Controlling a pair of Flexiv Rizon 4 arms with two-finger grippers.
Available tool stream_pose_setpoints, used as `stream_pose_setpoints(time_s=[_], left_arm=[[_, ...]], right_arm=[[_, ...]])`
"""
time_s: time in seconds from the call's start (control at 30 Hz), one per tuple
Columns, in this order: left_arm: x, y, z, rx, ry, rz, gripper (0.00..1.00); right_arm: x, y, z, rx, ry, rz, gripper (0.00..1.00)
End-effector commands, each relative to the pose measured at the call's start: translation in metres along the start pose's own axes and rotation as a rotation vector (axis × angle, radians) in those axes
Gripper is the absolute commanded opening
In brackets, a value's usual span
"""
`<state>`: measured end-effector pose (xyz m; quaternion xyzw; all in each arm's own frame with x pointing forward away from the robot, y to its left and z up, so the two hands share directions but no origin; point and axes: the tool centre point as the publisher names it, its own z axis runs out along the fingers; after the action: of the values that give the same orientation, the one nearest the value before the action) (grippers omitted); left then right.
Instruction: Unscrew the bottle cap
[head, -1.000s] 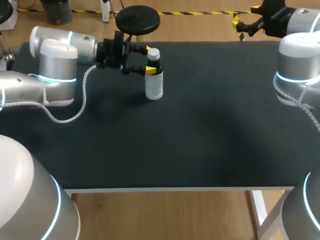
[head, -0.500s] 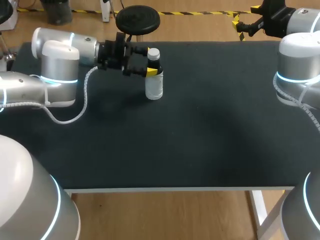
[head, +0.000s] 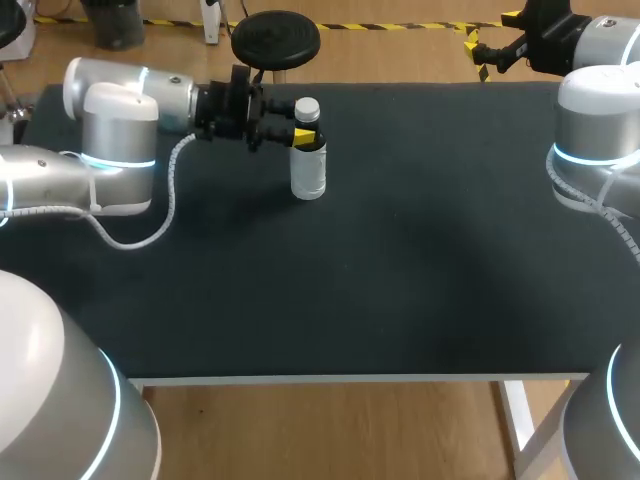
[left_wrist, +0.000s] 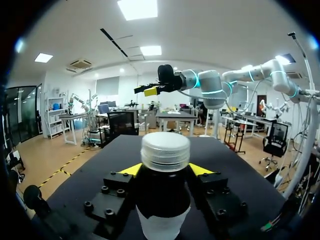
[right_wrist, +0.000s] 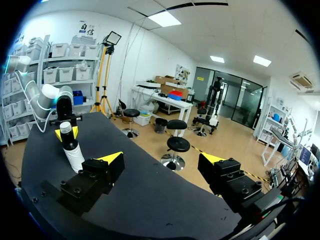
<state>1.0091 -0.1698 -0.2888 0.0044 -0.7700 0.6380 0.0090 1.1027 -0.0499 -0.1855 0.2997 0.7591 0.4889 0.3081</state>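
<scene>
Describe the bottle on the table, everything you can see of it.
The bottle stands upright on the black table, about midway from left to right. It has a white ribbed screw cap, in place on top, a dark upper body and a white lower part, perhaps a label. The left gripper comes in level from the side and is shut on the dark part just under the cap, one yellow-tipped finger on each side. Nothing else touches it.

Upright bottle (head: 308, 175), dark upper, white lower body, white cap (head: 307, 106) on.
</scene>
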Motion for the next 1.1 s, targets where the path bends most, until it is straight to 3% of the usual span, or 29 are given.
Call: stream_pose_setpoints(time_s=[0.03, 1.0, 1.1], left_arm=[[0.000, 0.001, -0.001, 0.001, 0.000, 0.001, 0.00], [-0.002, 0.001, -0.001, -0.021, -0.009, 0.004, 0.00], [-0.002, 0.001, -0.001, -0.021, -0.009, 0.004, 0.00]], right_arm=[[-0.001, 0.000, 0.001, 0.001, 0.002, 0.000, 1.00], [-0.001, 0.000, 0.001, 0.001, 0.002, 0.000, 1.00], [0.006, 0.012, 0.016, -0.021, 0.124, -0.063, 1.00]])
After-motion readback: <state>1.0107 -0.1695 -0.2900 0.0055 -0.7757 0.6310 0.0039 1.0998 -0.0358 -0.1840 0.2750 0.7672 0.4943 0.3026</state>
